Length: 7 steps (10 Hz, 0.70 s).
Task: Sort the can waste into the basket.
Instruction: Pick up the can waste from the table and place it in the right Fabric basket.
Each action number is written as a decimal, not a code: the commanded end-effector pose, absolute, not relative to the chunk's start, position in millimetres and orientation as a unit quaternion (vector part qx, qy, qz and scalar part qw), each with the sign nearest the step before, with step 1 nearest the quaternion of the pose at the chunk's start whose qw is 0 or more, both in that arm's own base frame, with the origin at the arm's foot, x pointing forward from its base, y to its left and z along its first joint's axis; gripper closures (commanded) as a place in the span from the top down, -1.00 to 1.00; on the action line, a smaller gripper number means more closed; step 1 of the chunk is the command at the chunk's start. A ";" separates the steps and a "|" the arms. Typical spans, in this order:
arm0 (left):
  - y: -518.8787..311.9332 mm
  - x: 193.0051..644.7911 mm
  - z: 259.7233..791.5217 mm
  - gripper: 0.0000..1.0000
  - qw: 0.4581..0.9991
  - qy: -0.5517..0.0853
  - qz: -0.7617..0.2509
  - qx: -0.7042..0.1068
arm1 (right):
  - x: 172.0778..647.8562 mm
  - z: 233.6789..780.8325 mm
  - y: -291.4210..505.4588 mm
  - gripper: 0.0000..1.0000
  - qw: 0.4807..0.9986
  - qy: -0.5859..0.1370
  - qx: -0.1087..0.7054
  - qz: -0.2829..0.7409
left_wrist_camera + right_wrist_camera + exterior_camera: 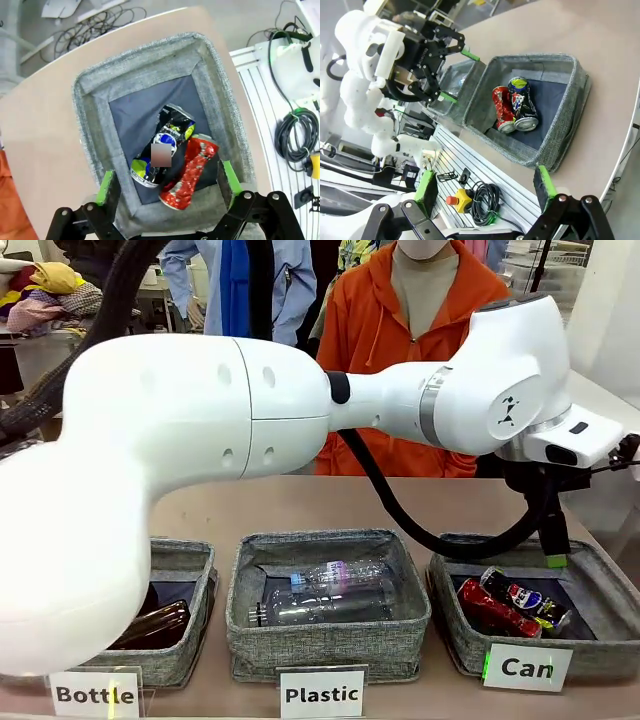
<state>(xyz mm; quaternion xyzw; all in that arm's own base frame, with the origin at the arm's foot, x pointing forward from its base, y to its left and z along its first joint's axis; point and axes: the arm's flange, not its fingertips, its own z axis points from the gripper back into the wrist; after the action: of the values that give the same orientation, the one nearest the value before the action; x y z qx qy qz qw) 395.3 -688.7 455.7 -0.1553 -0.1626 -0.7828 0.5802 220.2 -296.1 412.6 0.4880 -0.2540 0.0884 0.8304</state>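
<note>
The grey basket [90,125] labelled "Can" holds the crushed red can [192,170] and the dented blue can [165,147] lying side by side and touching on its dark base, while the left gripper [167,190] hovers above them, jaws wide apart and empty.

glossy white arm [180,420], black hose [420,520], green-padded claw [167,187].

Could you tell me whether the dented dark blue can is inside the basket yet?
Inside: the dented dark blue can lies on the grey woven basket's dark base.
</note>
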 end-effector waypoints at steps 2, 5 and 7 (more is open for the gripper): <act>-660.6 399.1 472.7 1.00 0.613 -0.122 -0.762 -0.170 | 222.4 420.0 -294.4 1.00 0.828 -0.255 0.494 0.078; -561.4 405.9 509.7 1.00 0.651 -0.086 -0.710 -0.257 | 266.7 424.4 -268.7 1.00 0.805 -0.261 0.523 0.099; -470.8 413.3 521.9 1.00 0.688 -0.075 -0.652 -0.309 | 314.0 427.0 -221.6 1.00 0.794 -0.226 0.554 0.110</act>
<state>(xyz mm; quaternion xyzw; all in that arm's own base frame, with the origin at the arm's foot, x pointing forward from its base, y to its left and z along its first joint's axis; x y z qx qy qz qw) 445.9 -542.5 531.5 -0.2688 -0.0798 -0.6781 0.6794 292.0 -239.8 425.3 0.5358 -0.2480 0.1123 0.7992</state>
